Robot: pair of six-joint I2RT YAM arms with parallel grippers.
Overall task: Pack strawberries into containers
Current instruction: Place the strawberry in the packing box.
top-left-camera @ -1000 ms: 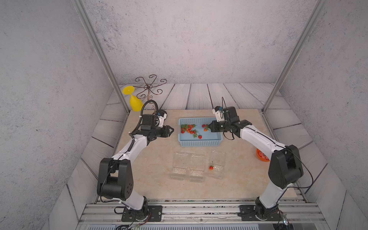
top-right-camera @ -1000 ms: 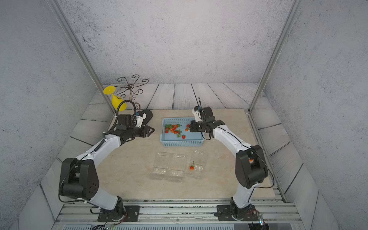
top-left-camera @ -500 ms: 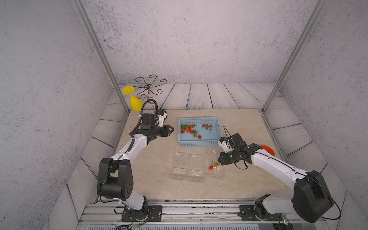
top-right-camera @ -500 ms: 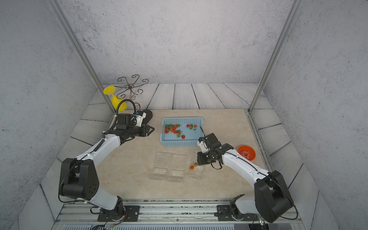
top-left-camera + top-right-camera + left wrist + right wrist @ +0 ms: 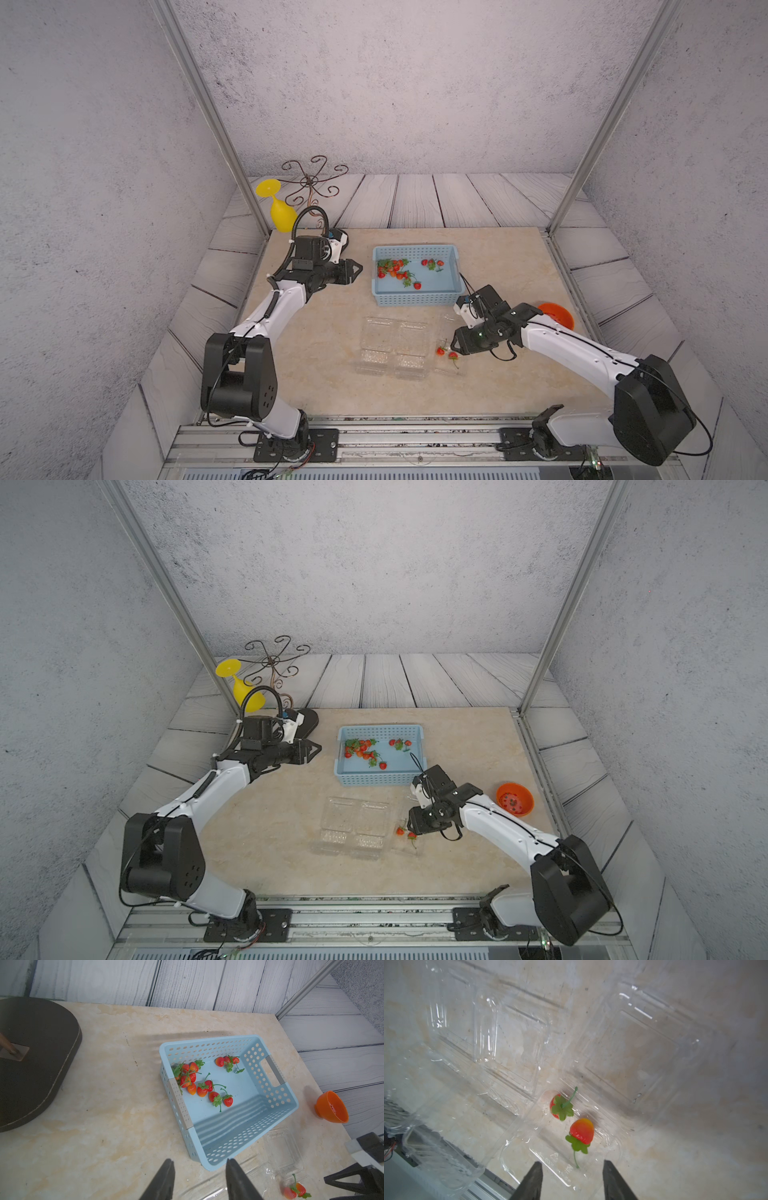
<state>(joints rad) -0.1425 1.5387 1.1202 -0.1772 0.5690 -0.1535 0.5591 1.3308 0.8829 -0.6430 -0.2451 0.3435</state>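
Three clear containers [image 5: 409, 345] lie open in a row on the near half of the worktop [image 5: 316, 374], lids folded back toward the basket [image 5: 415, 300].

Surface: beige marbled stone slab, matt, a few dark specks. Grey planks surround it. Walls are rough grey plaster, with aluminium posts [image 5: 582, 174] at the far corners.

Two strawberries [image 5: 446, 354] lie close together in the container nearest the right arm. The other strawberries [image 5: 392, 270] are in the light blue perforated basket: a cluster at its left end, a few further right.

Right tool [image 5: 572, 1162] hovers over the berry container, jaws well apart, nothing between them. Left tool [image 5: 199, 1160] hangs beside the basket's left end, jaws partly apart, holding nothing.

Writing: right wrist view shows an embossed recycling triangle [image 5: 554, 1156] and raised characters on the container floor, too faint to read.

Views compared: left wrist view shows a dark rounded base pad [image 5: 31, 1059] with a rod set in it. Both top views show the wire stand [image 5: 311, 183] above it and a yellow goblet [image 5: 276, 212] alongside. In a top view the orange bowl [image 5: 515, 800], at the worktop's right edge, shows red specks inside. The left wrist view shows its foot.
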